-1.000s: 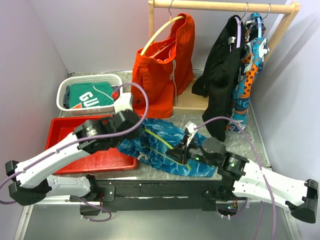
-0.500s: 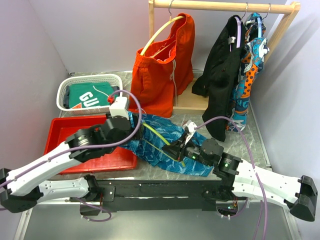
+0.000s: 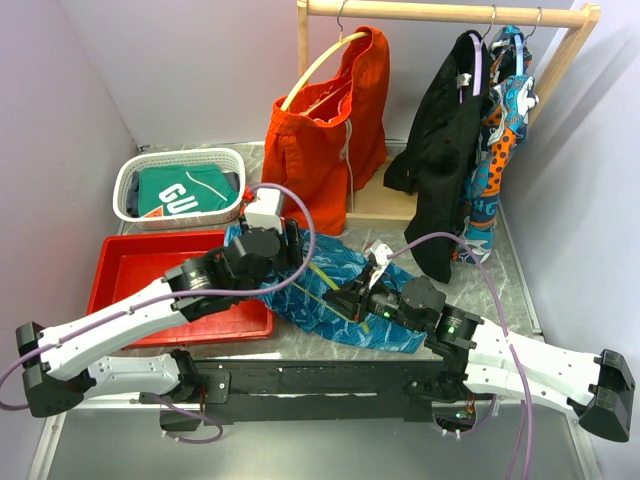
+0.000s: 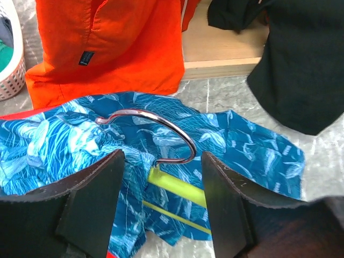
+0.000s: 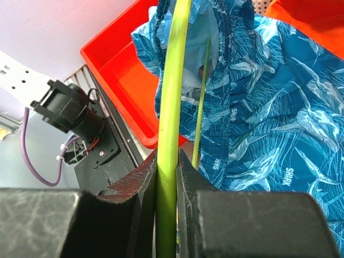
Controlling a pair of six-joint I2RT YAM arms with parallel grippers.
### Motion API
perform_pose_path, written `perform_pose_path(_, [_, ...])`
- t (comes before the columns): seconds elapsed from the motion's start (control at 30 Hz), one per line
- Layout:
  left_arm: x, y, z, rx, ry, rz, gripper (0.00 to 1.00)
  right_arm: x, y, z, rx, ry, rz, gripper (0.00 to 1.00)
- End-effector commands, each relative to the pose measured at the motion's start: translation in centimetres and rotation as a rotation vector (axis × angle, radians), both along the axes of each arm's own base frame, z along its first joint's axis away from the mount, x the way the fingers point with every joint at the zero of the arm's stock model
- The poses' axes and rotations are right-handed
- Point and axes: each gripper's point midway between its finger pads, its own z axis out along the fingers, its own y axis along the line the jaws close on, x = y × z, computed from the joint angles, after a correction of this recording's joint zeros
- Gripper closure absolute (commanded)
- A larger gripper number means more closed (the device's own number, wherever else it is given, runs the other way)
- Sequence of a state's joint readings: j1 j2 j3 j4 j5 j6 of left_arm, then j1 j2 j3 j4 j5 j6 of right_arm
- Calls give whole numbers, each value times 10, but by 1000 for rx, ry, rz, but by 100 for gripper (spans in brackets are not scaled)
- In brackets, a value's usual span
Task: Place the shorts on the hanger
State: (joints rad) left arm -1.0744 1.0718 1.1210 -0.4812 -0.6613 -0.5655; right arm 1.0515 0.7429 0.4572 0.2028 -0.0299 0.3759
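Right gripper (image 5: 166, 166) clamped on thin lime-green plastic hanger (image 5: 173, 80). Its bar runs far-left into blue-teal patterned fabric shorts (image 3: 345, 268), mid-table. Left gripper (image 4: 161, 161), wide open and empty, straddles the metal hook (image 4: 156, 115).

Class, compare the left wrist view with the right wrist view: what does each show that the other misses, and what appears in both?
Only the left wrist view shows the metal hook between the open left jaws, a black garment and a white basket's edge. Only the right wrist view shows the right jaws clamped on the hanger and a black motor with a purple cable. Both show the shorts and the hanger's lime-green bar.
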Motion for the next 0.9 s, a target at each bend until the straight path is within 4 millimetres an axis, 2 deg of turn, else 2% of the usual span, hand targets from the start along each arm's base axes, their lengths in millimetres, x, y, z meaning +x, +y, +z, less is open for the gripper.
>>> perform_pose_path(0.0, [12, -7, 22, -52, -109, 15, 38, 2, 6, 54, 147, -105, 3, 100])
perform_pose_path(0.17, [18, -15, 11, -18, -107, 15, 48, 4, 6, 55, 140, -108, -1, 100])
perform_pose_path(0.23, [20, -19, 7, -11, -107, 7, 57, 5, 7, 56, 138, -111, -3, 100])
perform_pose_path(0.27, [20, -20, 5, -7, -106, 5, 62, 5, 7, 57, 138, -114, -4, 100])
perform_pose_path(0.3, [21, -21, 4, -9, -107, 10, 72, 5, 7, 57, 137, -115, -4, 100])
perform_pose_path(0.37, [23, -19, 2, -1, -110, 29, 83, 6, 7, 57, 133, -117, -6, 100])
perform_pose_path(0.4, [24, -18, 1, 0, -108, 39, 93, 6, 7, 60, 137, -119, -7, 100])
perform_pose_path(0.43, [26, -14, 1, 6, -111, 61, 99, 7, 6, 60, 136, -120, -12, 100])
perform_pose_path(0.57, [26, -3, 7, -11, -124, 105, 99, 9, 0, 60, 109, -96, -45, 100])
perform_pose_path(0.6, [26, -1, 7, -18, -122, 114, 99, 10, -4, 69, 118, -98, -59, 80])
perform_pose_path(0.67, [25, 5, 13, -32, -130, 132, 99, 20, -16, 66, 98, -58, -148, 56])
perform_pose_path(0.7, [24, 7, 14, -38, -128, 142, 99, 21, -23, 74, 121, -54, -180, 40])
perform_pose_path(0.77, [24, 13, 17, -34, -122, 164, 99, 28, -39, 71, 131, -10, -271, 29])
perform_pose_path(0.8, [24, 17, 19, -37, -123, 187, 99, 37, -55, 76, 154, -7, -363, 27])
perform_pose_path(0.87, [24, 24, 25, -46, -125, 216, 99, 42, -67, 69, 150, 31, -430, 28])
